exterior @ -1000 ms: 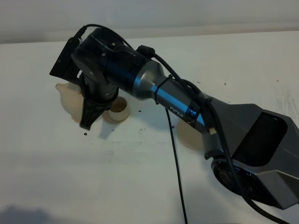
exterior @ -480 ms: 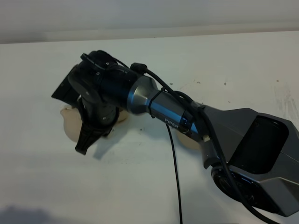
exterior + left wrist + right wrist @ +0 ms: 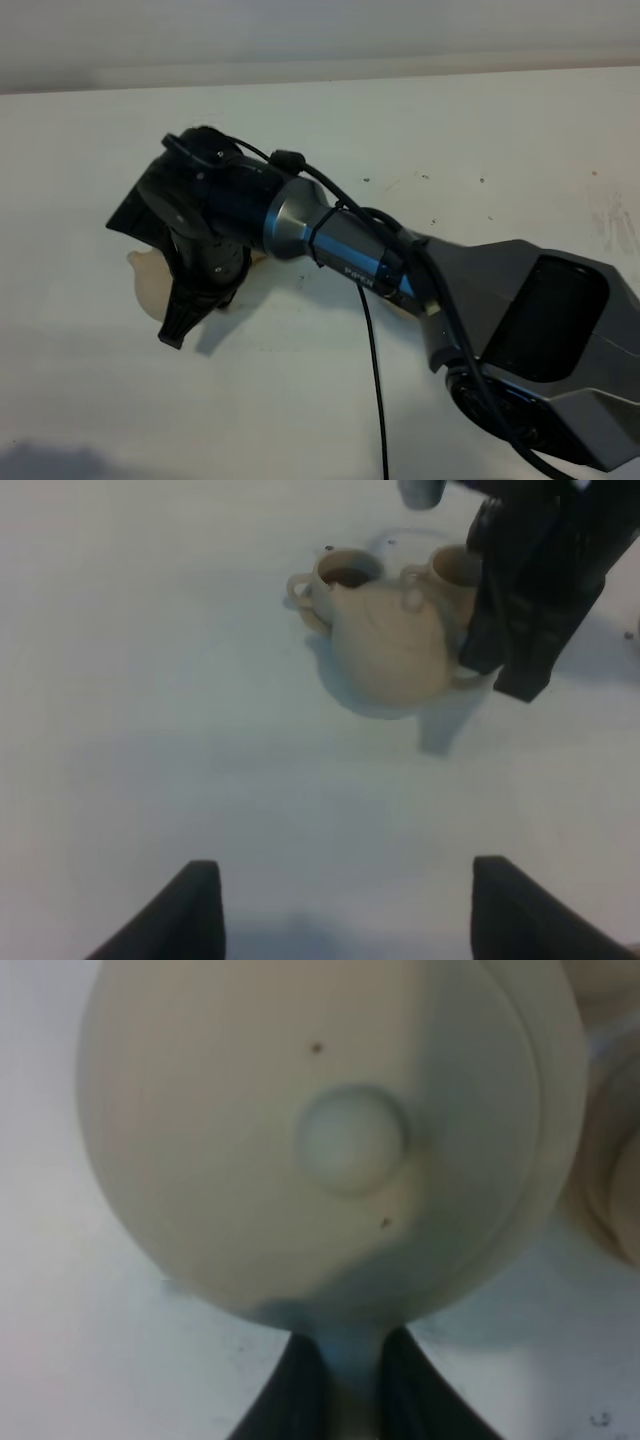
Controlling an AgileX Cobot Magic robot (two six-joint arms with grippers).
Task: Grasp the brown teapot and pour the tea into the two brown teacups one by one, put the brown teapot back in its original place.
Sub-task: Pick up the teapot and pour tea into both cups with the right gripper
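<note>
Right end effector is pinching the teapot by its handle; spout is nosing the cup with dark tea, second cup just beside. I'm holding the teapot about level, low in front of the cups. Left end effector is idling, spread.

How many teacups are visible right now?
2. One teacup, holding dark liquid, sits by the brown teapot's spout; the other teacup stands beside it, partly hidden behind the right gripper.
</note>
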